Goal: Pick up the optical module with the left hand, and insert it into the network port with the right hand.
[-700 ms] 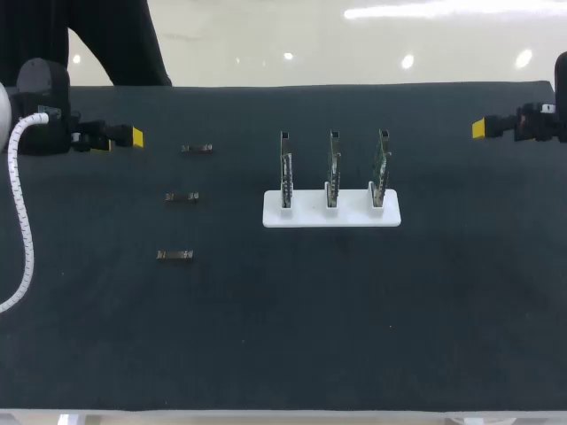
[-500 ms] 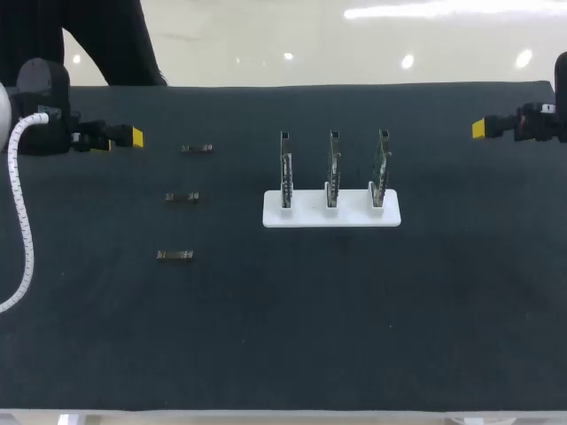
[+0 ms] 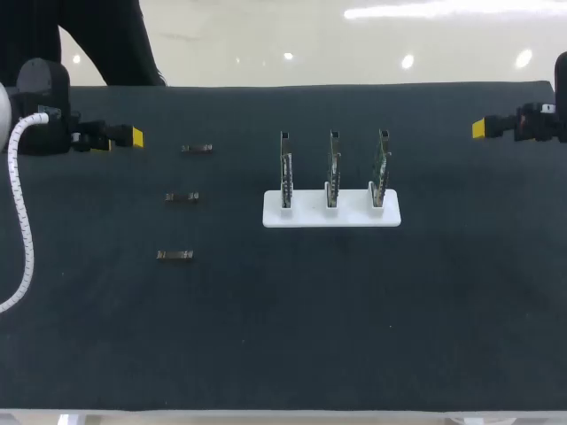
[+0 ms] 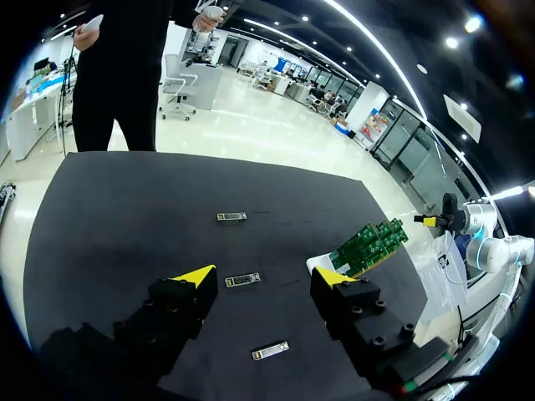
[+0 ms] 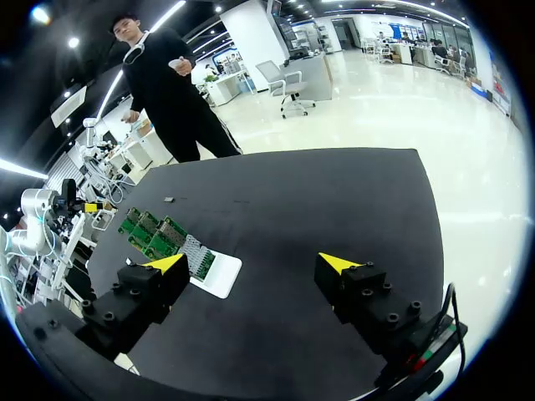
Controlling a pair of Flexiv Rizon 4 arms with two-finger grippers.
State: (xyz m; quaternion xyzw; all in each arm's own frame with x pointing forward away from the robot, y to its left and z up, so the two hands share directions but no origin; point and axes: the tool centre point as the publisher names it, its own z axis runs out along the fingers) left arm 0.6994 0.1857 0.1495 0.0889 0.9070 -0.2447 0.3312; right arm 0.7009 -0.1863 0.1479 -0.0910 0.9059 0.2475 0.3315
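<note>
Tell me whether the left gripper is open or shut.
Open. The left gripper has its yellow tips wide apart, gripping nothing.

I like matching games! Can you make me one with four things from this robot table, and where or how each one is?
1 stand
2 circuit boards
3 optical modules
4 right gripper

A open, holding nothing
B lying flat, three in a line
C white, under the boards
D upright in slots

Pairs: 1-C, 2-D, 3-B, 4-A.
</note>
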